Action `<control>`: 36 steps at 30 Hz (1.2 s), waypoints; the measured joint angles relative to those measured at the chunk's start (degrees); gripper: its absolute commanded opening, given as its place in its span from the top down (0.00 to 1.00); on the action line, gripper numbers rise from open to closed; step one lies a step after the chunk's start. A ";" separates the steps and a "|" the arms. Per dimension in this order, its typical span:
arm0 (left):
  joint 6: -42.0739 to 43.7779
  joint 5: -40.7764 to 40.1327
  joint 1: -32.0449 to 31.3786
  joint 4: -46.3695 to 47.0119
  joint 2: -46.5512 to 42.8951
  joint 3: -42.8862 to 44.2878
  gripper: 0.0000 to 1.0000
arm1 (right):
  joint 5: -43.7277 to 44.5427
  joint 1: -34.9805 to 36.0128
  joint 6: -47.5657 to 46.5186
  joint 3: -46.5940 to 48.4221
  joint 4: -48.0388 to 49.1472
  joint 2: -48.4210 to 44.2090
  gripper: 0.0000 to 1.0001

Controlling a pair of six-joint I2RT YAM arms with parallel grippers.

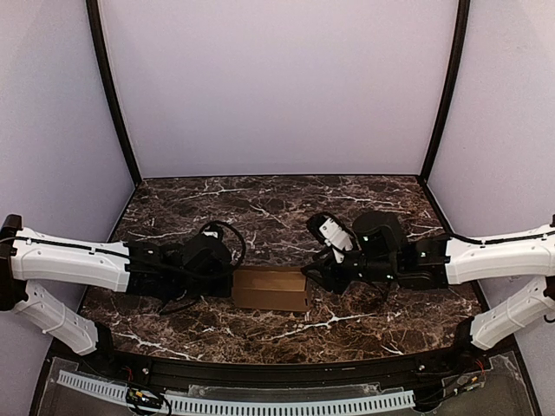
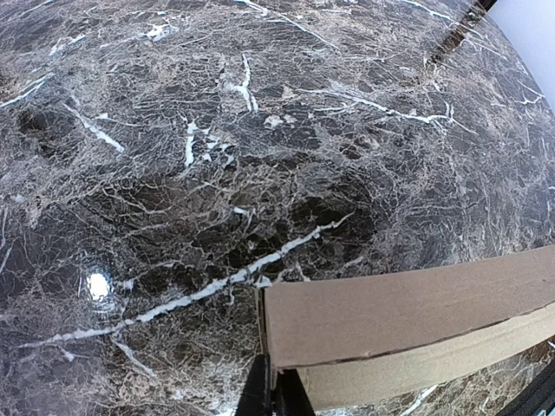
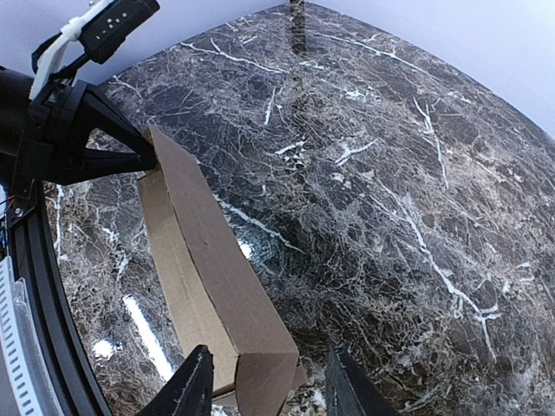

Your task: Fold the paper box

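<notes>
The paper box (image 1: 270, 289) is held up above the near middle of the dark marble table (image 1: 277, 208), between the two grippers. It is a narrow brown cardboard piece, partly folded. Its long axis runs left to right, along the table's near edge, with one end toward each arm.

The left gripper (image 1: 227, 284) is pinched tight on the box's left end. In the left wrist view its fingers (image 2: 276, 394) meet on a thin cardboard edge at the corner.

The right gripper (image 3: 269, 381) straddles the box's right end, half spread. Each finger (image 3: 195, 386) shows a gap to the cardboard, so nothing is gripped there.

Beyond the box, bare marble runs to the pale back wall (image 1: 277, 87).
</notes>
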 measured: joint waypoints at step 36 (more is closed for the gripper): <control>-0.63 -2.19 -1.31 -3.28 3.10 3.76 0.99 | 7.17 2.56 4.44 6.05 -12.63 4.39 1.00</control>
